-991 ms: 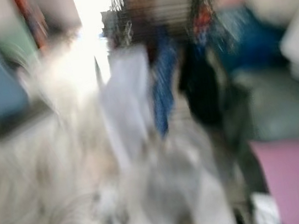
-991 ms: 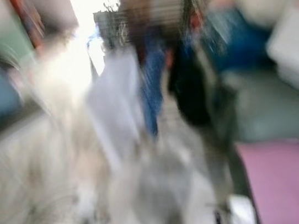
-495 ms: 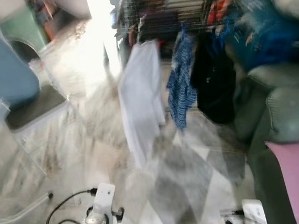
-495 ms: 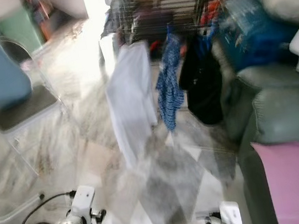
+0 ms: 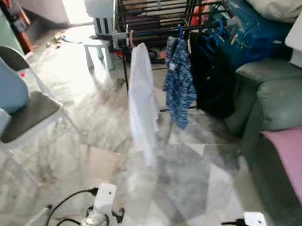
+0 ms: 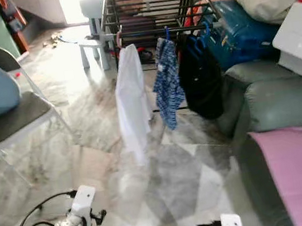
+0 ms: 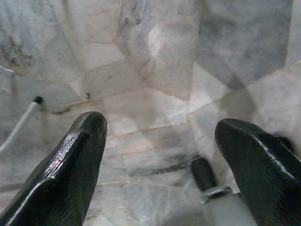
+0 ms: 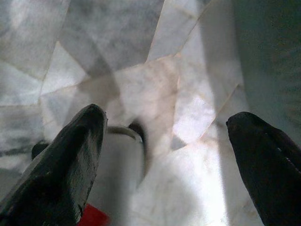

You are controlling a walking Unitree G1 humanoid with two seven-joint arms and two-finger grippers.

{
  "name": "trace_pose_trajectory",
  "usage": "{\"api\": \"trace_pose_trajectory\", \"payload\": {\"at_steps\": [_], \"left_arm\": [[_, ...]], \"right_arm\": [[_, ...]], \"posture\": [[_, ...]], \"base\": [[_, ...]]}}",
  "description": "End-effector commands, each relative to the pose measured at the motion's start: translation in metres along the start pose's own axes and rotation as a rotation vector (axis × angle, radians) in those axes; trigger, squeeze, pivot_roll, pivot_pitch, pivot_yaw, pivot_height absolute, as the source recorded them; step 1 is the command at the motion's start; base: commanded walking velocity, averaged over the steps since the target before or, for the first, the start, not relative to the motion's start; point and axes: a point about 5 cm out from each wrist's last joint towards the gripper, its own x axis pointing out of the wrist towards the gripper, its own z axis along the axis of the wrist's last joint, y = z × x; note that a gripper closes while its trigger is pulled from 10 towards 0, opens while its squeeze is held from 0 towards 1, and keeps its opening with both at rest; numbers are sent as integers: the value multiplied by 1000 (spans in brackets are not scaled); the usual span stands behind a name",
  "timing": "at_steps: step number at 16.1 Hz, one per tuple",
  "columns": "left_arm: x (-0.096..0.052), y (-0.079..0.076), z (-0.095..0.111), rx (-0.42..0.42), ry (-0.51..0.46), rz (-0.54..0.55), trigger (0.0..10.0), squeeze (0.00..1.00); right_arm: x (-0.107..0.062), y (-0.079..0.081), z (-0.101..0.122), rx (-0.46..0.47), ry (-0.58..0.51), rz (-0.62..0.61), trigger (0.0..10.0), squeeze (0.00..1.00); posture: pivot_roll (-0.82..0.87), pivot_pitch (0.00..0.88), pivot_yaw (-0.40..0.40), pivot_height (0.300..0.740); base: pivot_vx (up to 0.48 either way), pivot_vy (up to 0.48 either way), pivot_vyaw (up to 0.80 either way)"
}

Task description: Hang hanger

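Currently, your stock:
Rack: stands ahead, beside the sofa.
Hangers: a white shirt, a blue checked shirt and a dark garment hang from its front rail on them.
Left gripper: fingers spread, empty, pointing at the marble floor.
Right gripper: fingers spread, empty, pointing down too.
Judgement: you carry no hanger.

Open marble floor leads up to the drying rack. Its front rail is crowded by a white shirt, a blue checked shirt and a dark garment (narrow gaps between them). A folding chair flanks the left, a green sofa the right.
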Motion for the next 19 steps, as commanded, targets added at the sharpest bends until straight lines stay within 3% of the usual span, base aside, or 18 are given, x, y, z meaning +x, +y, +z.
{"api": "trace_pose_trajectory", "payload": {"at_steps": [1,10,19], "left_arm": [[1,-8,3,13,-6,-26,10000,0],[0,-11,-8,39,19,-53,10000,0],[1,-17,-7,58,19,-67,10000,0]], "right_arm": [[0,-6,-1,1,4,-19,10000,0],[0,-4,-4,4,37,-6,10000,0],[1,2,-2,-13,57,16,10000,0]], "posture": [[-28,0,10,740],[-22,0,-5,740],[-30,0,9,740]], "base": [[0,480,0],[0,0,0],[-415,0,0]]}}
